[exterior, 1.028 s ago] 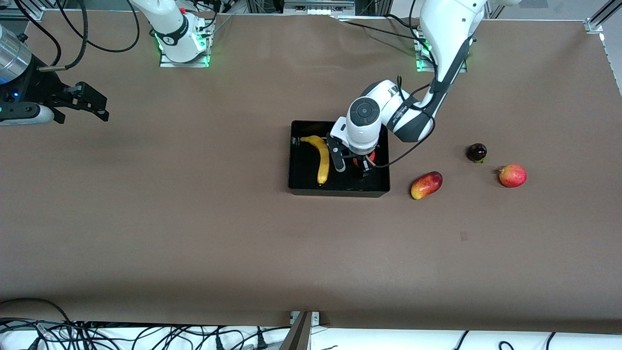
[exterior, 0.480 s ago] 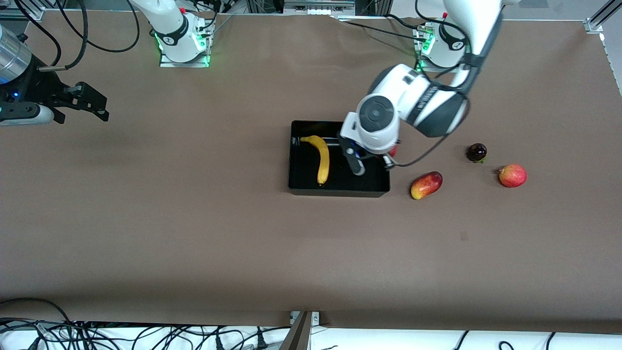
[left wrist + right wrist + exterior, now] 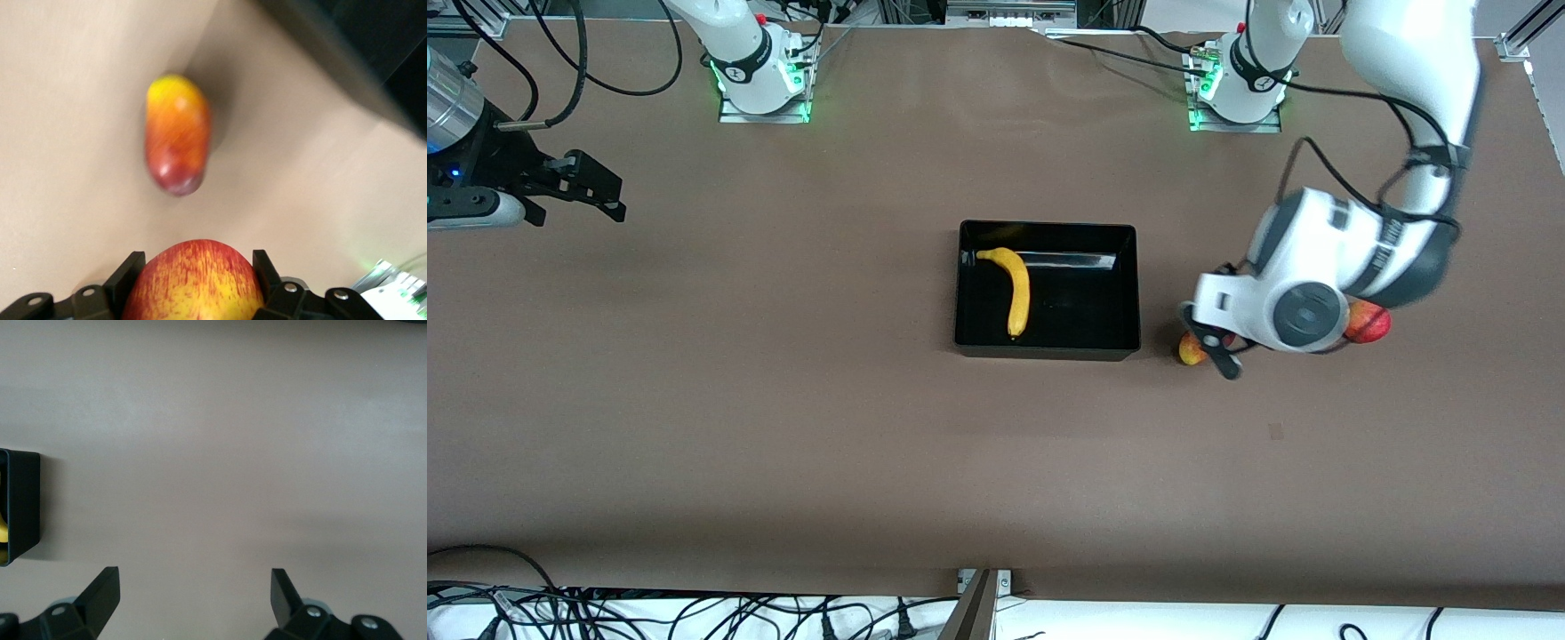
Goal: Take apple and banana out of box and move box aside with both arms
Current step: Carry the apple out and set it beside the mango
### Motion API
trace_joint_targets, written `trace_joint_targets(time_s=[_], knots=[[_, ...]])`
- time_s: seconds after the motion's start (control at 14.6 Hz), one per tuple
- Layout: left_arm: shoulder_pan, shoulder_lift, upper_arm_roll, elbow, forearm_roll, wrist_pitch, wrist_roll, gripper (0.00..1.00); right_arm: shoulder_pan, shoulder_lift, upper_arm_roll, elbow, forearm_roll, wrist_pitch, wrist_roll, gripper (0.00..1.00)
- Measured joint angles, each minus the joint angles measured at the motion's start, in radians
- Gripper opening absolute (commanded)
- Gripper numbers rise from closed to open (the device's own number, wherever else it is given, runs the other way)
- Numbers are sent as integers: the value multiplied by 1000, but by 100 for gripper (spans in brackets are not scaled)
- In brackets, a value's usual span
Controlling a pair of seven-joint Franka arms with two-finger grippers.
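The black box (image 3: 1049, 228) sits mid-table with the yellow banana (image 3: 1017, 289) lying inside it. My left gripper (image 3: 1221, 348) hangs over the table just off the box's edge toward the left arm's end. It is shut on a red-and-yellow apple (image 3: 193, 283), which fills the space between its fingers (image 3: 131, 267). Under the gripper lies the oblong red-yellow fruit (image 3: 177, 133), partly seen in the front view (image 3: 1188, 349). My right gripper (image 3: 609, 197) waits open over bare table at the right arm's end, with nothing in it (image 3: 193, 587).
A round red fruit (image 3: 1371, 322) lies on the table, partly covered by the left wrist. A corner of the box (image 3: 20, 507) shows in the right wrist view. Brown table surface stretches toward the front camera.
The left arm lifted the apple out of the box and carried it toward the left arm's end, over the oblong fruit. The right arm stayed still.
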Motion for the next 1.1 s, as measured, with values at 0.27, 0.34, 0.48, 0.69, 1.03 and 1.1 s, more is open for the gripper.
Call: trace_joint_targets(time_s=[0.27,0.34,0.48,0.69,1.03,1.1], knots=[[94,20,-1,-144,33,200,76,30,0,0,0,0,0,0,0,100],[103,20,-2,-180,44,248,78,30,0,0,0,0,0,0,0,100],[126,20,-3,-248,59,345,100,30,0,0,0,0,0,0,0,100],[155,20,-3,-342,59,459,124,40,0,0,0,0,0,0,0,100],[158,19,-7,-410,59,547,127,100,0,0,0,0,0,0,0,100],[160,17,-7,-410,59,547,127,100,0,0,0,0,0,0,0,100]])
